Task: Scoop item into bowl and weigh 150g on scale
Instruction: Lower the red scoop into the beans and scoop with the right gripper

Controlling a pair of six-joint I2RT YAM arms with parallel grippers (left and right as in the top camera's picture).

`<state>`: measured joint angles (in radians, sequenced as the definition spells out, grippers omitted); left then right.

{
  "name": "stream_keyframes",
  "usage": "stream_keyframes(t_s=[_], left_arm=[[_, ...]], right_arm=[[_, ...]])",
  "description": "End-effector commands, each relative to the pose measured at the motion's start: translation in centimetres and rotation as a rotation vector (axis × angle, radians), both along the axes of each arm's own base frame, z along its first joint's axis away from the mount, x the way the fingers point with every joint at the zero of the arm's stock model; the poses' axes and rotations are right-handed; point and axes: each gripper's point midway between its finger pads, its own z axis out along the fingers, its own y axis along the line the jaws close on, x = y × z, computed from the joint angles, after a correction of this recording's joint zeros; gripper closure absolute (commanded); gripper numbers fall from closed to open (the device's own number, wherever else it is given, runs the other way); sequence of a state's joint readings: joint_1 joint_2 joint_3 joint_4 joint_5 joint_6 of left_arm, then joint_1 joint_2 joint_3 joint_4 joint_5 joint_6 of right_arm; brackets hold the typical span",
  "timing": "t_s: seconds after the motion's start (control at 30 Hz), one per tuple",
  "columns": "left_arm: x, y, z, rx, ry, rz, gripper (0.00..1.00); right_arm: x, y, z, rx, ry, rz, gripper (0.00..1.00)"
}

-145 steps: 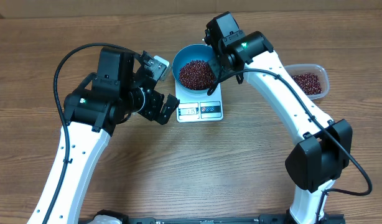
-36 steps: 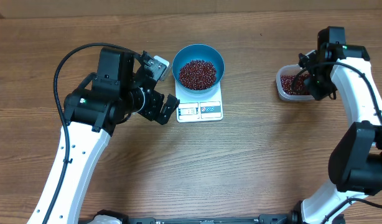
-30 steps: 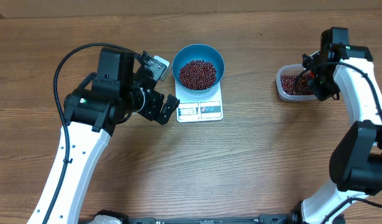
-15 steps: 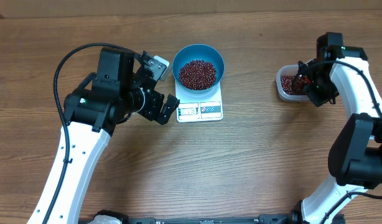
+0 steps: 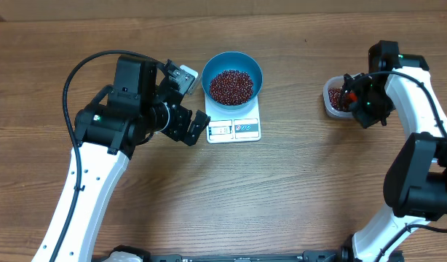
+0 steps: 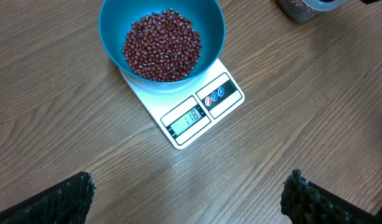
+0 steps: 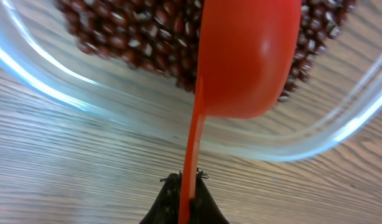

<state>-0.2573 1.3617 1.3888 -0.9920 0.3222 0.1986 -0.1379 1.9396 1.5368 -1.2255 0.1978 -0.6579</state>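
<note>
Wooden worktop (image 5: 282,196). My right fingers (image 7: 209,208) — clamped on red scoop (image 7: 247,56), its cup over beans (image 7: 116,25) in clear tub (image 7: 85,87). The blue bowl (image 5: 232,55) on scale (image 5: 234,129): roughly straight ahead of me. My left fingers (image 6: 66,199) — apart, empty.

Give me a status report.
Left gripper open beside scale. Right gripper shut on scoop, at tub. Beans in bowl on scale. Nothing between tub and bowl.

Beans in the blue bowl on the scale

Dark red-brown beans (image 5: 231,86) heap loosely in the upright, deep blue bowl (image 5: 206,76), which sits on the flat white scale (image 5: 234,129) on the tabletop, display edge uncovered and reading 118. More beans lie in a clear tub (image 5: 327,102) well to the right.
</note>
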Motion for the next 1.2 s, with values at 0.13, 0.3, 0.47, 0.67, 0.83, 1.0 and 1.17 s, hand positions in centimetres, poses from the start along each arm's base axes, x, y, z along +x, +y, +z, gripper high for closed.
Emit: stream_keyframes(t_s=[0.13, 0.3, 0.47, 0.67, 0.83, 1.0, 1.17], left_arm=[[0.3, -0.1, 0.4, -0.002, -0.015, -0.014, 0.0], [0.3, -0.1, 0.4, -0.002, -0.015, -0.014, 0.0], [0.3, -0.1, 0.4, -0.002, -0.015, -0.014, 0.0], [0.3, -0.1, 0.4, -0.002, -0.015, -0.015, 0.0], [0.3, -0.1, 0.4, -0.002, -0.015, -0.014, 0.0], [0.3, -0.1, 0.4, -0.002, -0.015, -0.014, 0.01], [0.3, -0.1, 0.4, -0.002, -0.015, -0.014, 0.0]], right_arm=[[-0.3, 2.8, -0.6, 0.13, -0.001, -0.105, 0.96], [0.1, 5.3, -0.5, 0.275, -0.019, -0.162, 0.96], [0.3, 7.1, -0.2, 0.383, -0.022, -0.232, 0.96], [0.5, 8.3, 0.1, 0.453, -0.018, -0.337, 0.96], [0.6, 9.3, 0.4, 0.521, -0.01, -0.376, 0.96], [0.7, 9.7, 0.8, 0.572, -0.009, -0.39, 0.96], [0.8, 9.4, 0.9, 0.596, -0.014, -0.408, 0.96]])
